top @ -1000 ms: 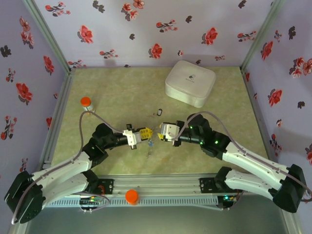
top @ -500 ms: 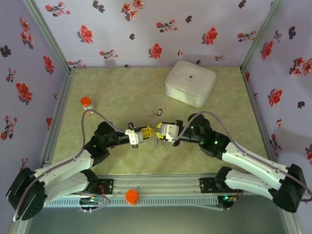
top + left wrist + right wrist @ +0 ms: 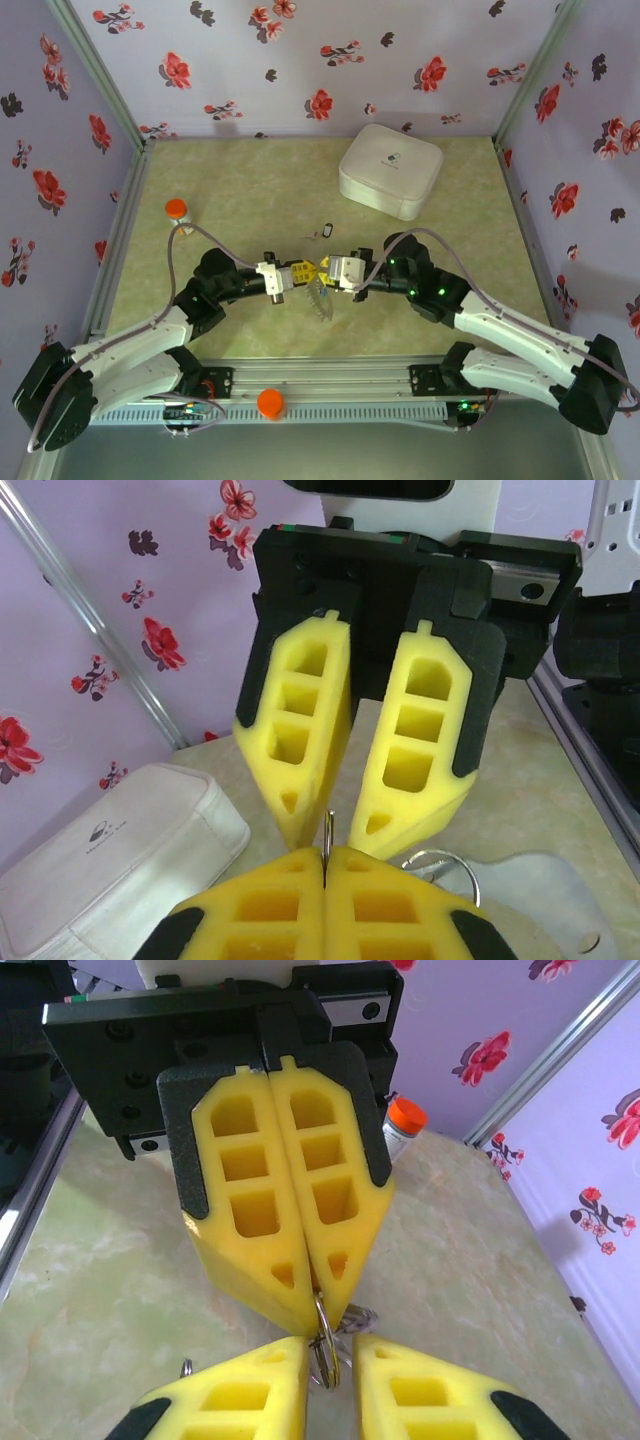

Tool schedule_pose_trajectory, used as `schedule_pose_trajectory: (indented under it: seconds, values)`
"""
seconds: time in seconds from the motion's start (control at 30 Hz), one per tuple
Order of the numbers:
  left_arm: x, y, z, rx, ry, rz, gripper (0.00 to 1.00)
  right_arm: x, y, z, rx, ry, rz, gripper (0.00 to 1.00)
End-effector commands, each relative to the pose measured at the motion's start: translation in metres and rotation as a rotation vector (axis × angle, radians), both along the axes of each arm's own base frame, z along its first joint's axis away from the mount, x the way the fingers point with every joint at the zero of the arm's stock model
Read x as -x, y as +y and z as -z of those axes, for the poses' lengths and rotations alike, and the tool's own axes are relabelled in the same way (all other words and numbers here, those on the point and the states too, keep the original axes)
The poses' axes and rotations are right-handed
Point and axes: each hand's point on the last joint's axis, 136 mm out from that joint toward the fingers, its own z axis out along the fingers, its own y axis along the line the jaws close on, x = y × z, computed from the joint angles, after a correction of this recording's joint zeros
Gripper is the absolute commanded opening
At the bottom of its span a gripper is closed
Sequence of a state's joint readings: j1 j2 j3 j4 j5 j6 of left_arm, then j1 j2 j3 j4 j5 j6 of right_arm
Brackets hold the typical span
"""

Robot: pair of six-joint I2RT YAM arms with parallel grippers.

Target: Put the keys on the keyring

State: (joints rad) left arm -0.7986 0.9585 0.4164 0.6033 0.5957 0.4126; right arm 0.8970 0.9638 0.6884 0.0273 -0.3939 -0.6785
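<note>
You are partway through the job; as far as I can judge, one key is on the ring already. Your left gripper (image 3: 312, 1300) is closed tight, pinching the thin metal keyring (image 3: 323, 1328) at its fingertips and holding it up off the bench (image 3: 250, 190), near the middle of the bench.

Your right gripper (image 3: 330, 1355) meets it nose to nose. Its jaws stand narrow but parted, with the ring's lower loop hanging in the gap between them. I cannot tell whether the pads touch the wire, and I see no key in that gripper.

The black-and-silver key (image 3: 327, 232) lies loose on the bench, just beyond the two grippers and well short of the white box (image 3: 390, 170), so that one is plainly not threaded. From above, a pale shape (image 3: 320, 298) hangs just below the meeting point. It is the key already on the ring.

So the ring is gripped and presented with one key on it, and that is the part done. What is left, in my judgement, is the second key: steady or open the ring, pick up that key, slide it on, and check that both hang from the wire.
</note>
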Motion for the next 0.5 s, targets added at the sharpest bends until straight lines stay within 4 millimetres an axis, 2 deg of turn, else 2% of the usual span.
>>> schedule_pose_trajectory:
  seconds: [0.0, 0.1, 0.2, 0.3, 0.47]
  values:
    - [0.005, -0.003, -0.03, 0.075, -0.041, 0.037, 0.0, 0.006, 0.005, -0.002, 0.012, 0.01, -0.045, 0.15]
    - [0.005, -0.003, -0.029, 0.073, -0.039, 0.034, 0.0, 0.006, 0.008, -0.002, 0.018, 0.009, -0.058, 0.01]
    - [0.0, -0.002, -0.025, 0.06, -0.025, 0.006, 0.01, 0.008, 0.009, -0.002, 0.025, 0.013, -0.073, 0.0]
    - [-0.005, -0.001, -0.015, 0.017, -0.009, -0.028, 0.12, 0.009, 0.009, -0.004, 0.026, 0.014, -0.081, 0.0]
    - [-0.008, -0.003, 0.0, -0.066, 0.017, -0.03, 0.11, 0.013, 0.013, -0.006, 0.037, 0.021, -0.111, 0.0]
